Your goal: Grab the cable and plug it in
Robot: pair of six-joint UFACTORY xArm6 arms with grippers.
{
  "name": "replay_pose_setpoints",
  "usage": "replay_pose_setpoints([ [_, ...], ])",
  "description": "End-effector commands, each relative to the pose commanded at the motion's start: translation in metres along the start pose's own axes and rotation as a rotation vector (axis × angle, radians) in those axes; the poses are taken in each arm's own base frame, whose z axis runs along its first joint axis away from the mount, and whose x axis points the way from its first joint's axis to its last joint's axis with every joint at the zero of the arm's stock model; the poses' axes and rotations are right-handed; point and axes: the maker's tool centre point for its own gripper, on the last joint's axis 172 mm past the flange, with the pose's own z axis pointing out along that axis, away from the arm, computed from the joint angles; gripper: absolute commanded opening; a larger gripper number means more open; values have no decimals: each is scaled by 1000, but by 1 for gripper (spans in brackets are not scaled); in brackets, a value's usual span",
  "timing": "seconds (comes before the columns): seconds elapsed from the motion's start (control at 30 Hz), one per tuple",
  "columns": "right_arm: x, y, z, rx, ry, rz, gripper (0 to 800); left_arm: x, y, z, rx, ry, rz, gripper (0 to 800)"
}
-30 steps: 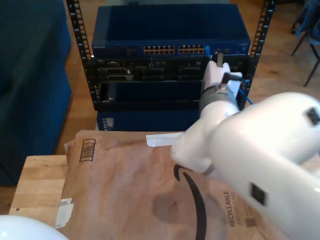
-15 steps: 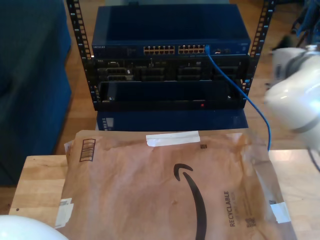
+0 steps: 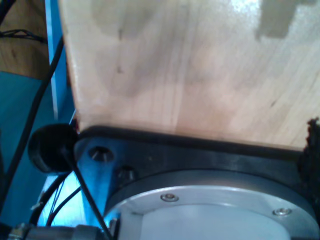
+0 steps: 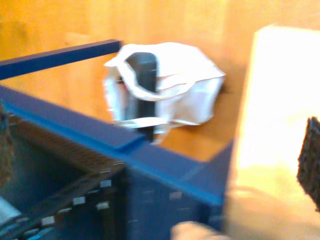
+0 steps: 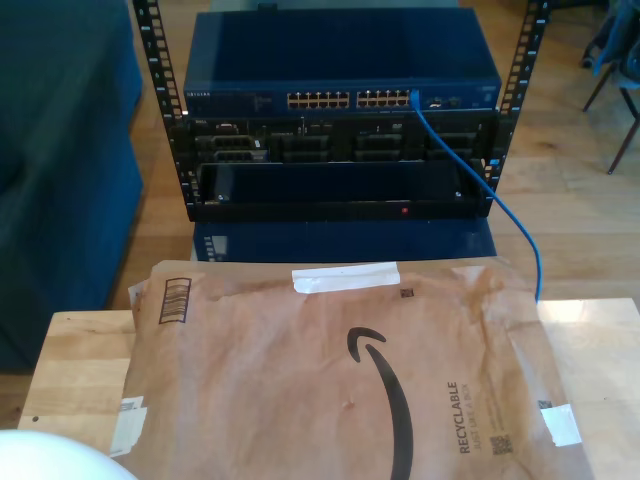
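Observation:
The thin blue cable (image 5: 500, 205) is plugged into a port at the right end of the blue switch (image 5: 340, 60) in the exterior view. It hangs down past the rack's front and drops behind the table's far edge at the exterior view's right. In the first wrist view, one black finger pad (image 3: 313, 142) shows beside a pale wood surface (image 3: 190, 65). Another black pad (image 4: 310, 160) shows in the blurred second wrist view, over the blue rack (image 4: 150, 155). Only the second gripper's other finger shows, and nothing shows between the fingers.
A brown paper mailer (image 5: 340, 380) covers most of the wooden table (image 5: 80, 370). A white arm part (image 5: 40, 455) sits at the exterior view's lower left. A white plastic bag (image 4: 165, 85) lies on the floor behind the rack. Dark cables (image 3: 37, 105) run beside a black base plate (image 3: 200, 155).
A white arm that reached the switch's right-hand port has swung away to the exterior view's right and out of that view. The blue cable stays plugged in.

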Motion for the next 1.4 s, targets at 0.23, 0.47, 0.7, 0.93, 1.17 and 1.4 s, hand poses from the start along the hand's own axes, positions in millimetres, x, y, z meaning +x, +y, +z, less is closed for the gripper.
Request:
replay_pose_setpoints([
  [0.23,-14,151,-44,-292,-118,-67,792,1,0,-1,0,2,0,800],
  [0.47,-28,271,-70,-334,-165,-88,792,0,0,0,0,0,0,800],
  [0.7,-74,343,-33,-368,-256,-38,792,1,0,-1,0,2,0,800],
  [0.93,-72,371,5,-380,-132,-46,792,1,0,-1,0,2,0,800],
  [1.17,-68,395,33,-383,-49,-15,793,1,0,-1,0,2,0,800],
  [1.4,-70,401,41,-388,-44,-9,794,0,0,0,0,0,0,800],
])
